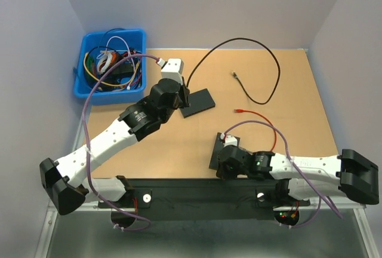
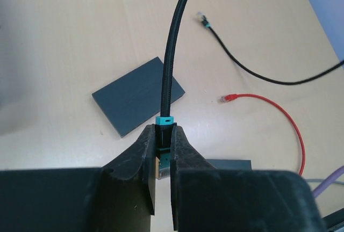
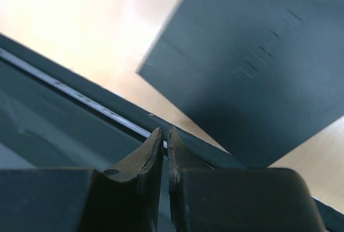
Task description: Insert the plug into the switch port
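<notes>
Left gripper (image 2: 164, 135): I am pinching the teal-collared plug (image 2: 164, 122) of the black braided cable (image 2: 172, 55), with the dark flat switch box (image 2: 138, 95) lying just ahead-left of the fingertips, apart from the plug. Right gripper (image 3: 165, 135): I am seeing its fingers pressed almost together on nothing, with a second dark box (image 3: 258, 65) just ahead. Step, as I am judging it: bringing the plug to the port, so the next move is calling for locating the port face, unseen here, and aligning the plug squarely.
</notes>
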